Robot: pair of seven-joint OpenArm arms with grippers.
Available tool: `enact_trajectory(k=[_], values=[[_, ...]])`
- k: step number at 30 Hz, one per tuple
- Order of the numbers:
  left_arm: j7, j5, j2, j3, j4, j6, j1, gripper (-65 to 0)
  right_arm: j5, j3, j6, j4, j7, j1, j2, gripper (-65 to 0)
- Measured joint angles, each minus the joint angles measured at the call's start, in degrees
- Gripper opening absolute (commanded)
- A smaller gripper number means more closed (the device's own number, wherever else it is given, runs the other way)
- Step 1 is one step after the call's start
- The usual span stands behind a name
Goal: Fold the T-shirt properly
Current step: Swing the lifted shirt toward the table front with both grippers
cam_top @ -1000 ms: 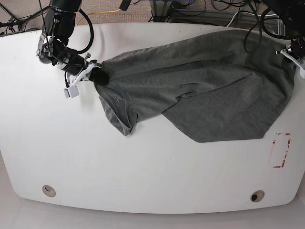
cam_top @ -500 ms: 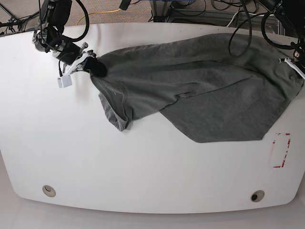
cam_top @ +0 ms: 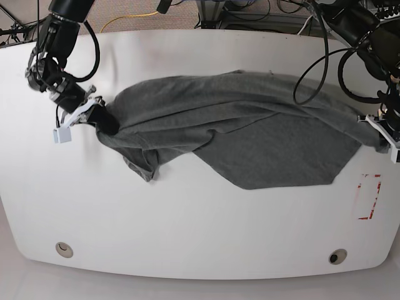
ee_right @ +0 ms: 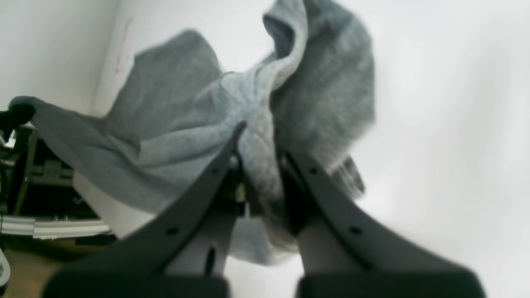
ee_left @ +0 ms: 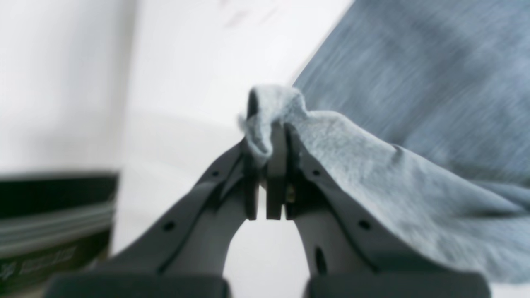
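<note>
A heather-grey T-shirt hangs stretched between two robot arms above a white table, sagging in the middle so its lower folds rest on the surface. At the left of the base view, the right gripper is clamped on a bunched corner of cloth; its wrist camera shows a thick wad of fabric pinched between narrow jaws. At the right edge, the left gripper is closed on a small tuft of the hem, and its wrist view shows only a thin fold caught at the very fingertips.

That thin hold looks like the main risk: if the arms pull further apart, the tuft could slip free and the shirt would collapse into a heap. The shirt is also twisted, with one sleeve drooping toward the near left, so laying it down as it is would likely trap creases and give a crooked fold. The left gripper sits close to the table's right edge, so cloth could spill over that side.

The table is smooth and glossy, with rounded corners, two small round holes near its front edge and a red-marked rectangle at the right. Beyond the far edge lie black and yellow cables on a carpeted floor.
</note>
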Motion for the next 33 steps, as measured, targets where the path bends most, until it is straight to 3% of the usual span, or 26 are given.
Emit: enact_trajectory(k=[9,20,33], values=[[0.52,0.44,1.36,6.8,-0.11,-0.09,-9.31,-65.0,-0.28,-1.22,-0.02,-5.68,-0.55,11.76,4.72,-65.0],[0.92,1.11,-0.31,11.87,-0.28,-0.04,-25.62,-65.0,-0.5,-12.0,-0.02,-20.72,-0.37,34.93,10.62,-65.0],[0.72,0.92,-1.7,14.67,-4.52,-0.04,-46.4,-65.0,-0.66,-23.87,-0.17,-38.01,-0.66,64.28,12.74,-65.0]])
